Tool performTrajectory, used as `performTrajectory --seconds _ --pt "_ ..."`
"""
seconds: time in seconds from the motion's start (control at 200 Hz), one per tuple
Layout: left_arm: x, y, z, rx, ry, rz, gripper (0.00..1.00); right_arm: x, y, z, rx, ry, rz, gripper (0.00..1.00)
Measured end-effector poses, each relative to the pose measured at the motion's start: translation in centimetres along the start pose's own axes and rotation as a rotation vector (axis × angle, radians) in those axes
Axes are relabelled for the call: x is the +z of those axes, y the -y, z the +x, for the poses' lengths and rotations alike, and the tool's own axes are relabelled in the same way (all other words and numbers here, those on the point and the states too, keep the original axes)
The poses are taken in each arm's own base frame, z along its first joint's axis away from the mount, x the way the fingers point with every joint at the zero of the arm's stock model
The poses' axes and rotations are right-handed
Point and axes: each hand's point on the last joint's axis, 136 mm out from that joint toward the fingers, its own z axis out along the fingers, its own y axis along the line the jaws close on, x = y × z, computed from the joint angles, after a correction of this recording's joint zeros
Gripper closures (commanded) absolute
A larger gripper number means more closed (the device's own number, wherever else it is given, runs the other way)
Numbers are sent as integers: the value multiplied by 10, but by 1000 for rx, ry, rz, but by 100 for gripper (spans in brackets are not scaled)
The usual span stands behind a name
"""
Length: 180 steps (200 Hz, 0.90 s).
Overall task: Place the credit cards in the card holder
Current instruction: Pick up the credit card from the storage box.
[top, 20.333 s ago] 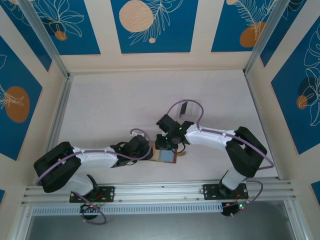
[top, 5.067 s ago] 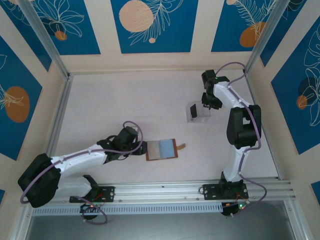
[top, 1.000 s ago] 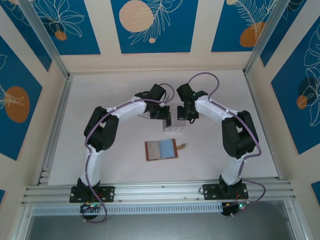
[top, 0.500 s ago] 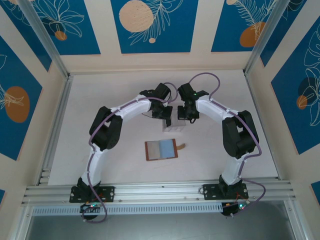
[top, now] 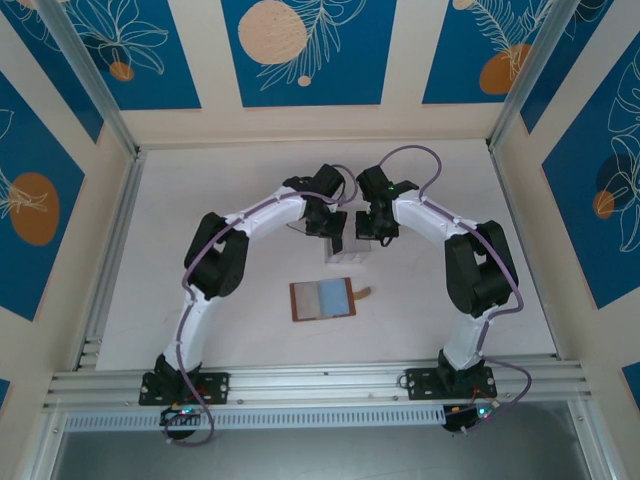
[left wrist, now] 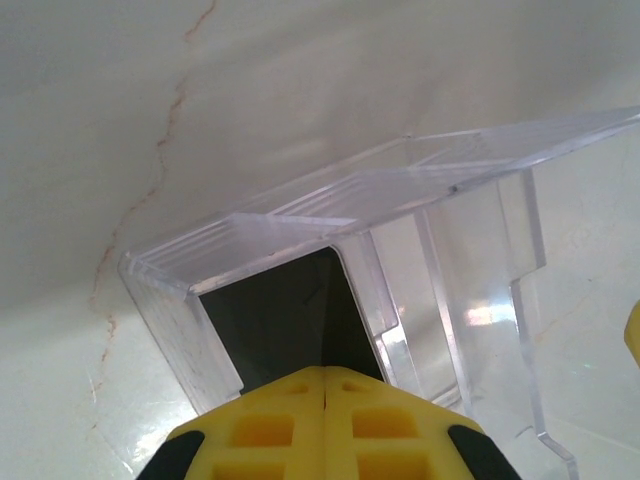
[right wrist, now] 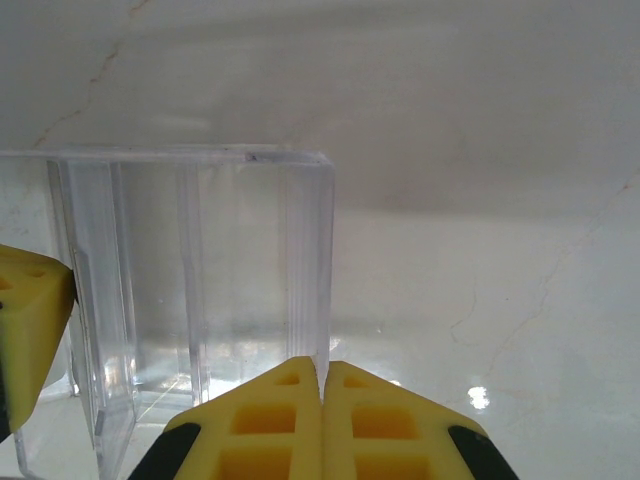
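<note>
Tabletop [top: 450, 180] bears card holder [top: 322, 299], apart from left pincer [top: 331, 234].

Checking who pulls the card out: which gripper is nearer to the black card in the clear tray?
Left. The left gripper is shut on the black card inside the clear tray; the right gripper pinches the tray's opposite wall, apart from the card.

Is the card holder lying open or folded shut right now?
Open: the card holder lies spread flat, lighter inner face up, snap tab sticking out sideways.
</note>
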Motion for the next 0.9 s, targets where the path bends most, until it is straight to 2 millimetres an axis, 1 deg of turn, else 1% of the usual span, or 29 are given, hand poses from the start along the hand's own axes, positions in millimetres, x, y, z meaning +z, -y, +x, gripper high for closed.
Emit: performTrajectory --seconds 0.275,0.735,0.9 --pt "1 1 1 -58 -4 -2 100 0 0 0 2 -1 -3 100" --pt "0 8 3 -180 65 89 100 0 0 0 2 -1 -3 100" --pt "0 9 3 -202 90 119 100 -1 1 0 4 1 2 91"
